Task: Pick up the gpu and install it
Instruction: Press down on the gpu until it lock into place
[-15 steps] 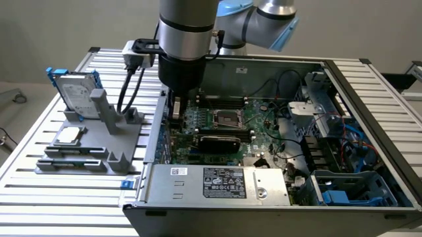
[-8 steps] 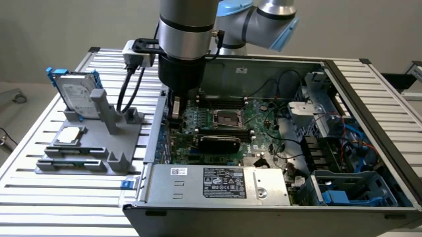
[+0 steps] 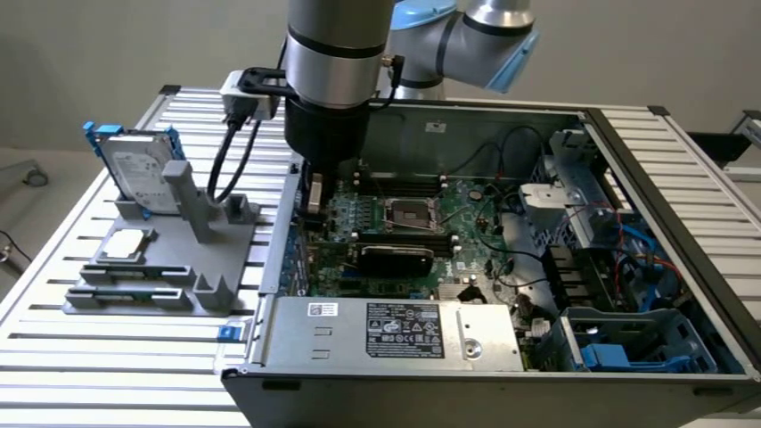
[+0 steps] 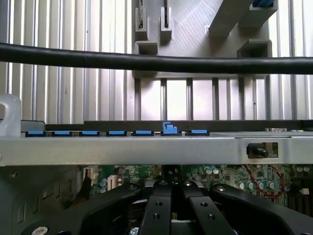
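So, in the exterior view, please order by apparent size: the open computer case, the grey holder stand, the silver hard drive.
Largest to smallest, as they look in the exterior view:
1. Open black computer case
2. Grey plastic holder stand
3. Silver hard drive with blue frame
The case lies partly nearer the camera, but the gaps look clear.

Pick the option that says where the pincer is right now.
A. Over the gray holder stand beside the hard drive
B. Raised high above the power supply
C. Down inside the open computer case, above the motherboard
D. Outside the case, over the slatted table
C: the pincer sits below the case's metal wall, with the green motherboard just past its fingers, which are shut.
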